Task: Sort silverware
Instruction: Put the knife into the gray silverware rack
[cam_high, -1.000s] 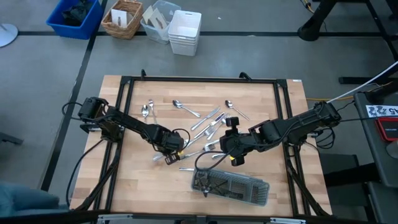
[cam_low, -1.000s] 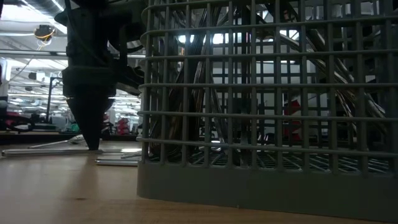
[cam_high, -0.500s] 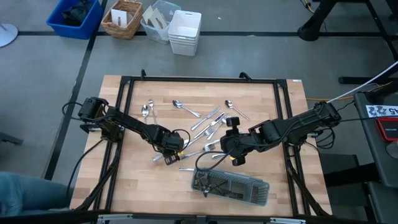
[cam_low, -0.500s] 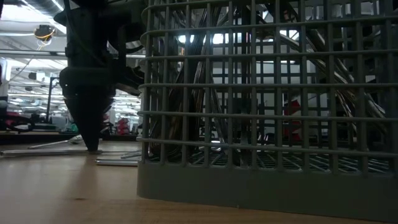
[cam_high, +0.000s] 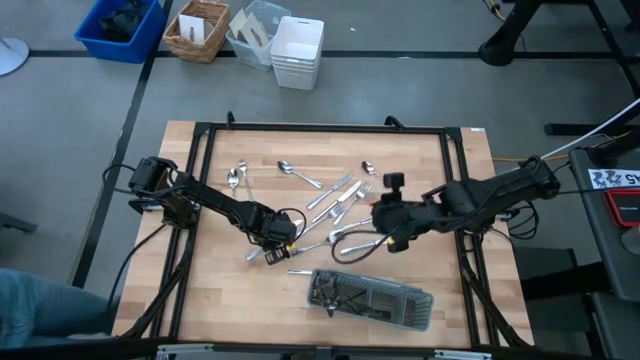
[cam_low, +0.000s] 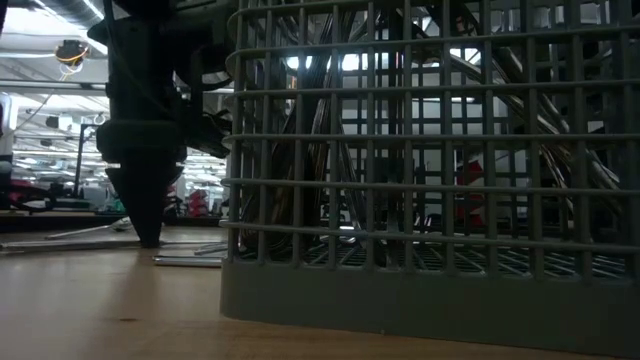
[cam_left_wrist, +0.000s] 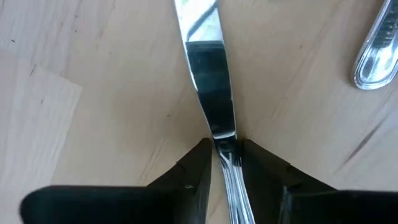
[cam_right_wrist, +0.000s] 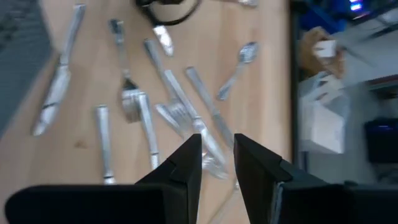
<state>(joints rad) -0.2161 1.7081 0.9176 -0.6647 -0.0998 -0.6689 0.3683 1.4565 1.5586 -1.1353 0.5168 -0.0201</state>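
Note:
Silverware (cam_high: 335, 195) lies scattered on the wooden table: spoons, forks and knives. My left gripper (cam_high: 272, 247) points straight down at the table's middle left, shut on a knife (cam_left_wrist: 211, 93) that lies flat on the wood. In the low view it stands left of the tray, tips on the table (cam_low: 150, 238). My right gripper (cam_high: 384, 222) hangs open above the pile's right side, slanting down, with nothing between its fingers (cam_right_wrist: 217, 155). The dark grey mesh tray (cam_high: 370, 298) with several pieces in it lies near the front edge. My left gripper pinches the knife's neck (cam_left_wrist: 225, 144), where blade meets handle, between its two fingers (cam_left_wrist: 200, 163). The fingers come from above, pointing down, and stand across the knife. The knife lies flat on the table, its blade stretching away from the fingers.
A black frame (cam_high: 320, 128) runs around the table's edges. On the floor beyond the far edge stand a blue bin (cam_high: 118, 28), a wicker basket (cam_high: 197, 30) and white containers (cam_high: 297, 50). The tray's mesh wall (cam_low: 430, 200) fills most of the low view.
My right gripper has risen and drawn back toward the table's right and far side, away from the tray, uncovering silverware below it. My left gripper has stayed over the knife.

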